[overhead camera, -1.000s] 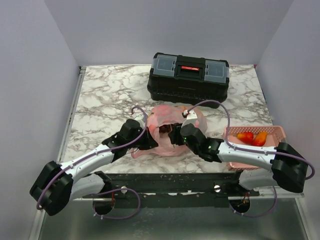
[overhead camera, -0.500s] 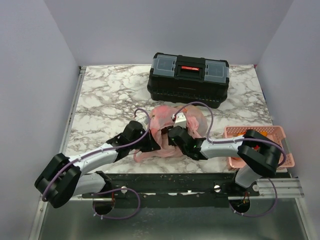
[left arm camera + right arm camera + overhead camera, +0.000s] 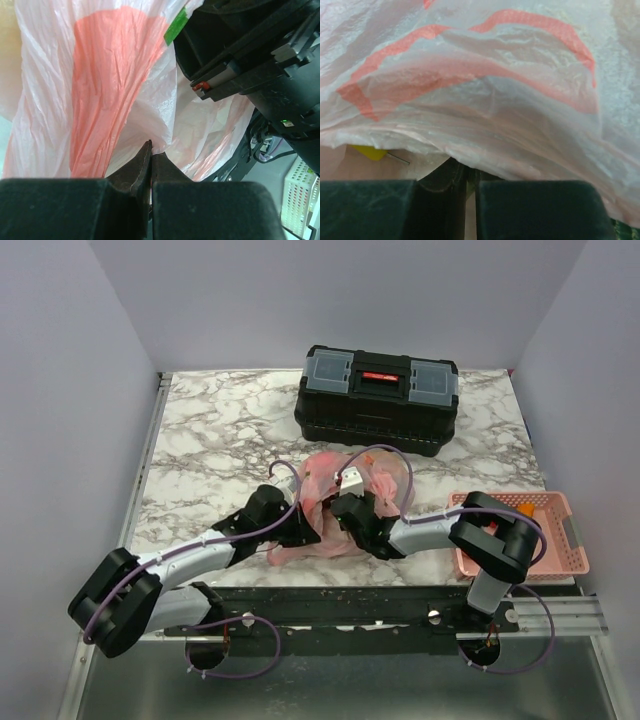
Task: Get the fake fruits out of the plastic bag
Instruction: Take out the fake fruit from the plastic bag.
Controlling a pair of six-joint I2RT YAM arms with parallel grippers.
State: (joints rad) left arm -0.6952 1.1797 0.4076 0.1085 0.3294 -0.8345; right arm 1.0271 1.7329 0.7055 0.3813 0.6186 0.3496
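The pink plastic bag [image 3: 372,483] lies crumpled on the marble table in front of the toolbox. My left gripper [image 3: 306,527] is at the bag's near left edge; in the left wrist view the left gripper [image 3: 151,150] is shut on a fold of the bag's film [image 3: 110,95]. My right gripper [image 3: 345,512] is at the bag's near middle, and in the right wrist view the right gripper [image 3: 470,172] is shut with the film [image 3: 485,110] draped over its tips. A small yellow bit [image 3: 367,151] shows under the film. No fruit shows clearly.
A black toolbox [image 3: 378,400] stands behind the bag. A rigid pink slotted basket [image 3: 560,540] sits at the near right, partly covered by my right arm's elbow [image 3: 495,535]. Grey walls close in left, right and back.
My right arm has folded, its elbow swinging left over the basket and hiding the red and orange fruits there. Its gripper moved slightly left at the bag. The left gripper stayed on the bag.
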